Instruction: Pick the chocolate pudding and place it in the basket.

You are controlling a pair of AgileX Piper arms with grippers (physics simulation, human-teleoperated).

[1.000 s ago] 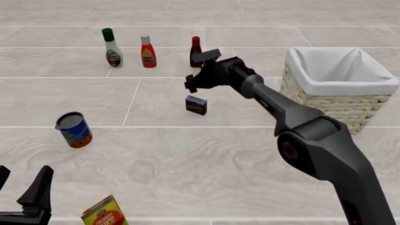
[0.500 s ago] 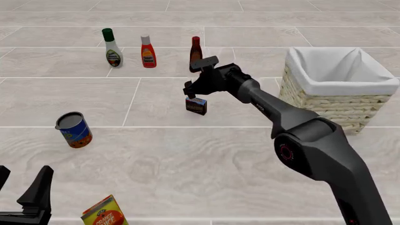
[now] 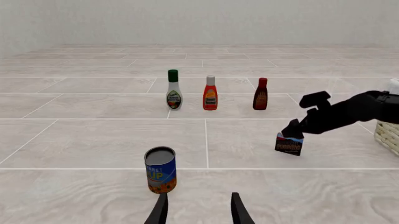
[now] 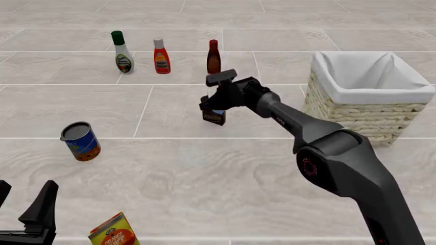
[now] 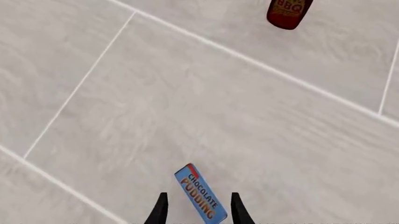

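We logged the chocolate pudding [image 5: 201, 194] standing on the table at centre frame of the front view, left of the basket [image 4: 368, 94]. It sat between the spread, released fingers of the right gripper [image 4: 214, 108], neither visibly pressing it. Its blue top read "CHOCOLATE PUDDING". The dark sauce bottle [image 5: 286, 11] read "BBQ". The carton [image 4: 114, 232] at lower left read "ORANGE". The left gripper [image 3: 197, 211] hung parted, holding nothing, near the can [image 3: 160, 169].
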